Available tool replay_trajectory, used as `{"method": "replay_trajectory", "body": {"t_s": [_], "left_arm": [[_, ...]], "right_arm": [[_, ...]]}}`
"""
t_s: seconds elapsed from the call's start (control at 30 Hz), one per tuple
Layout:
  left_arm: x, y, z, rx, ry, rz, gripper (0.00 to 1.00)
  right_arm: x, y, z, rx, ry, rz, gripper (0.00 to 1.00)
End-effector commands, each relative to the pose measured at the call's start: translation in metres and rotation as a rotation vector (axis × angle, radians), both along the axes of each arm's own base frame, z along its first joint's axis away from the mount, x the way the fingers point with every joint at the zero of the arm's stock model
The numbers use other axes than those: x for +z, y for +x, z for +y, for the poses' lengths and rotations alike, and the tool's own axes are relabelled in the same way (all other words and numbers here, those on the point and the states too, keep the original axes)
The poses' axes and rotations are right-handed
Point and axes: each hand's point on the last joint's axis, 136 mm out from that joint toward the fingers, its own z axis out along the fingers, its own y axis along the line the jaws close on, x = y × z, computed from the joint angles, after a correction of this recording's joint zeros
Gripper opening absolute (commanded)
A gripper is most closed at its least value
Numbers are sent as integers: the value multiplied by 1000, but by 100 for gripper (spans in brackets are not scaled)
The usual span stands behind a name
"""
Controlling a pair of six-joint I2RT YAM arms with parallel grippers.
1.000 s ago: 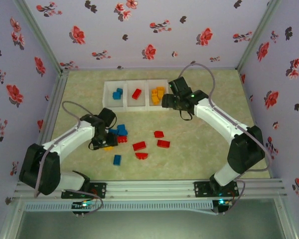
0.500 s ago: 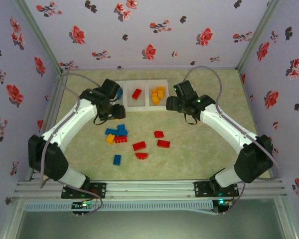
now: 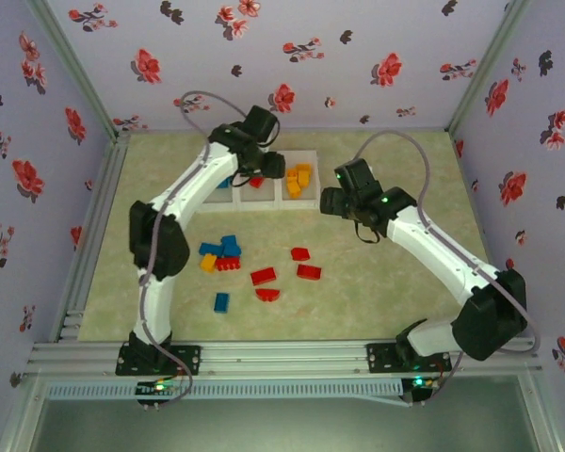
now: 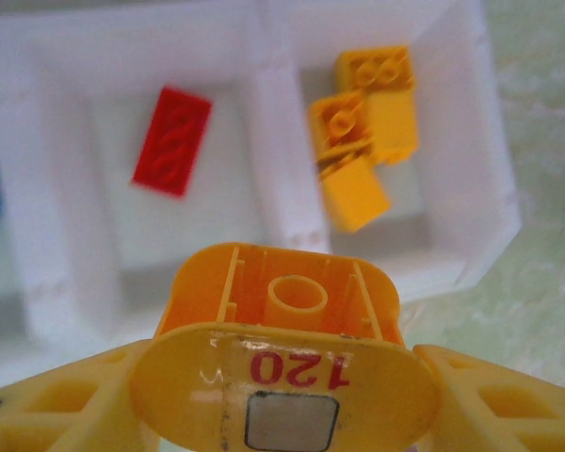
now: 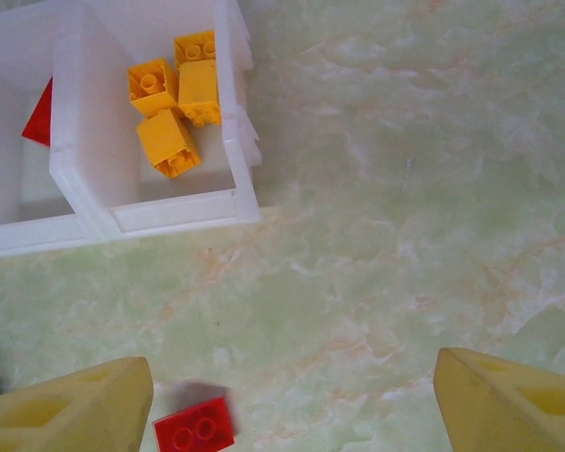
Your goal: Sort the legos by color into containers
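My left gripper (image 4: 282, 386) is shut on a rounded yellow-orange lego (image 4: 281, 299), hollow underside facing the camera. It hangs over the near wall between the middle and right containers. The middle container (image 4: 264, 179) holds a red lego (image 4: 172, 141); the right container (image 4: 471, 179) holds several yellow legos (image 4: 367, 132). From above, the left gripper (image 3: 270, 167) is over the row of containers (image 3: 313, 188). My right gripper (image 5: 287, 405) is open over bare table beside the right container (image 5: 234, 202), with a red lego (image 5: 195, 426) near its left finger. Loose red (image 3: 309, 271), blue (image 3: 231, 245) and yellow (image 3: 208, 263) legos lie mid-table.
The left arm (image 3: 184, 198) stretches over the left container and hides most of it. Flowered walls close in the table on three sides. A single blue lego (image 3: 221, 302) lies nearest the arm bases.
The left arm has swung from the loose pile up to the containers, carrying the yellow-orange lego. The right gripper has drawn back from the right container, toward the near right.
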Motion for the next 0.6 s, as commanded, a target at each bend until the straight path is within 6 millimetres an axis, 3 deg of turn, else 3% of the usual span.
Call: {"method": "replay_trajectory", "body": {"t_s": [0.0, 0.1, 0.23, 0.3, 0.57], "left_arm": [[0, 16, -32, -63, -19, -42, 46], [-10, 32, -51, -70, -52, -52, 48], [-24, 47, -72, -102, -99, -52, 64], [-21, 56, -83, -126, -136, -88, 76], [14, 52, -79, -151, -153, -148, 81]], "right_arm": [[-3, -11, -12, -38, -16, 15, 79], [-4, -15, -15, -43, -13, 20, 79], [-7, -22, -17, -46, -3, 28, 80], [-9, -24, -18, -47, -1, 33, 80], [-12, -24, -12, -36, 15, 36, 80]]}}
